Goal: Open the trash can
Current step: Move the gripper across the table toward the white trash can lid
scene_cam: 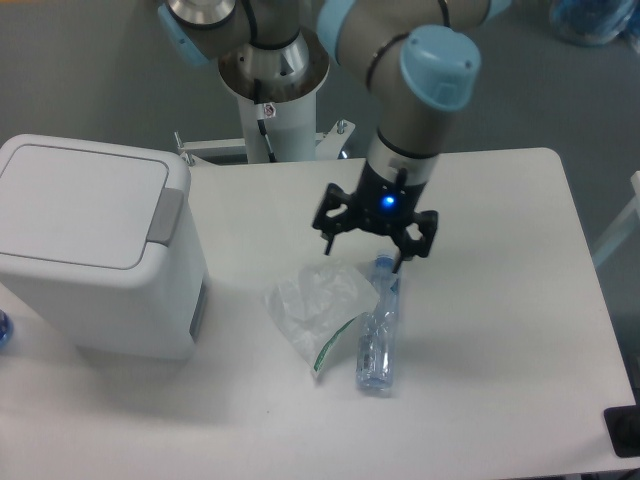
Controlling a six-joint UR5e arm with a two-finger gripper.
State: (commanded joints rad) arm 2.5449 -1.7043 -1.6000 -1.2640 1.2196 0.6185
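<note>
Trash can (95, 240) lid down, nothing done yet. My claw (375, 250) hangs wide, empty, well apart from it.

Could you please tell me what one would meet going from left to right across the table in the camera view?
trash can → crumpled plastic bag → plastic bottle. The open gripper hangs above the bag and bottle, so it has no clear place of its own.

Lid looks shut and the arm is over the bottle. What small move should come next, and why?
Probably shift the gripper left toward the trash can: its lid lies flat, the grey push tab is untouched, and the open fingers hang over the crumpled bag and bottle instead.
</note>
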